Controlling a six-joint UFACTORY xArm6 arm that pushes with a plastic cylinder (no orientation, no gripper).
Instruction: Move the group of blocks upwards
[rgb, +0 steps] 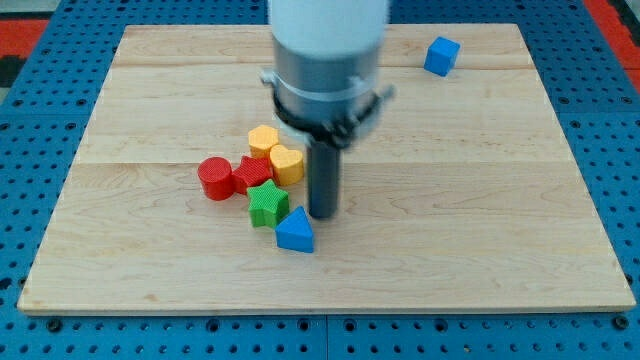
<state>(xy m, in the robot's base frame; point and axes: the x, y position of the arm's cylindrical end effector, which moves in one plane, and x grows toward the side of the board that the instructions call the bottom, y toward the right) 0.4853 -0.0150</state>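
The group of blocks sits a little to the view's left of the board's middle, in its lower half. A red cylinder (213, 178) is farthest to the view's left, touching a red star-like block (251, 173) beside it. Above those, a yellow hexagon block (264, 139) touches a yellow heart-shaped block (288, 163) just below and to its right. A green star (267, 203) lies under the red star-like block, and a blue triangular block (295, 231) sits at the group's lower right, just beside the green star.

My tip (322, 214) rests on the board just to the view's right of the green star and just above the blue triangular block, very near both; contact cannot be told. The arm ends in a plain rod, so there are no fingers to spread or press.

A blue cube (441, 55) stands well apart, near the view's top right of the wooden board (480, 200).
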